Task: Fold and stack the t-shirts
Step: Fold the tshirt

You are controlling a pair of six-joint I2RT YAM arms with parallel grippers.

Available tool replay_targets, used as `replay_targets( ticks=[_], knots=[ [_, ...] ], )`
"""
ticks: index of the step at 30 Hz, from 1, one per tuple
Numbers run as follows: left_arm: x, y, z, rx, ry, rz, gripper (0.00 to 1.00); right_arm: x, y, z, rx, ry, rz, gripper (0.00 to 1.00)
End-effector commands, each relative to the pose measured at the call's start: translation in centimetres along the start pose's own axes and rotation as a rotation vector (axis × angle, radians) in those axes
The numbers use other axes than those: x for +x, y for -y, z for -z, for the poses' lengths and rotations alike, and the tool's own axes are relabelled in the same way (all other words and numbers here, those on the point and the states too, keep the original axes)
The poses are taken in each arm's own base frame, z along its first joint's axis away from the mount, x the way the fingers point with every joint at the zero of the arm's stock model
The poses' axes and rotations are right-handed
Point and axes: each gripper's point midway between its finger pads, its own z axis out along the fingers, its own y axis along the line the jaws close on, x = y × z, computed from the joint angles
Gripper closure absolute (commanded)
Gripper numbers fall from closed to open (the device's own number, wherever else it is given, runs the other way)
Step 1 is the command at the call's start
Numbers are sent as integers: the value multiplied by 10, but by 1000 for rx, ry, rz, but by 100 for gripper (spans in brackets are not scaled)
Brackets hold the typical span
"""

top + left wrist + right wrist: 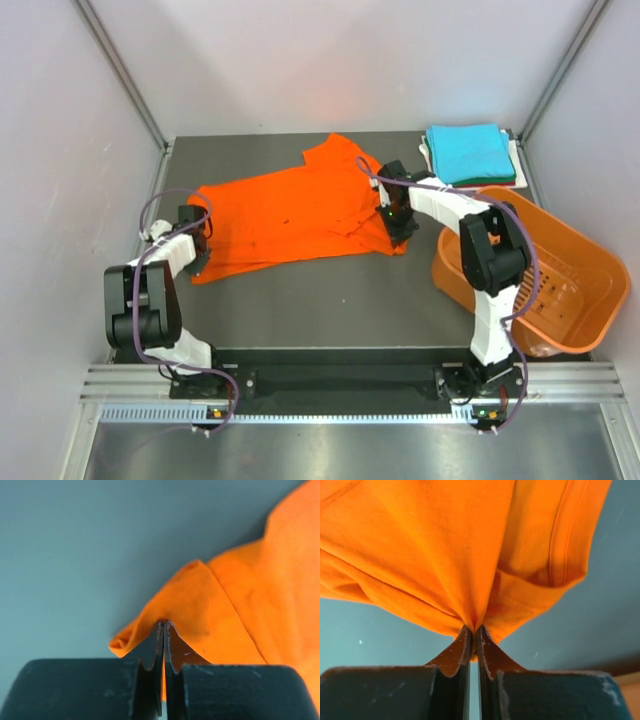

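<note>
The left gripper (164, 625) is shut over a corner of the orange t-shirt (290, 215), at the end farthest from the orange plastic basket (590, 275); the cloth lies loose under its fingertips. The shirt lies spread and somewhat rumpled on the dark table (320, 290), left of the basket. The right gripper (472, 630) is clamped on a gathered fold of the shirt, at the end nearest the basket, beside a sleeve. Beyond the basket a turquoise t-shirt (470, 152) lies folded square on top of white and dark cloth. The orange shirt should handle as light, limp and a little stretchy: it will sag between two grips, so holding opposite corners or seams and keeping them taut seems the surest way to carry a fold over
</note>
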Motion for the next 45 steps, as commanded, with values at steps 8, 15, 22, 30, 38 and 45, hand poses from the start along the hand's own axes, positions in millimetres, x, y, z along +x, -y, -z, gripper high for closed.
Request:
replay_targets(
  ticks=[8, 15, 22, 30, 38, 45],
  knots=[
    [-43, -33, -8, -189, 170, -219, 100, 38, -28, 37, -70, 64, -51, 100],
    [-42, -15, 13, -59, 95, -165, 89, 42, -34, 41, -81, 85, -39, 100],
    [-22, -13, 42, 30, 10, 204, 66, 38, -33, 44, -78, 108, -37, 100],
    [7, 8, 36, 92, -130, 447, 59, 32, -37, 48, -97, 136, -36, 100],
    [20, -9, 26, 14, -138, 466, 59, 32, -39, 47, -106, 138, -35, 100],
    [30, -20, 21, -23, -145, 505, 58, 29, -39, 48, -110, 143, -37, 100]
  ],
)
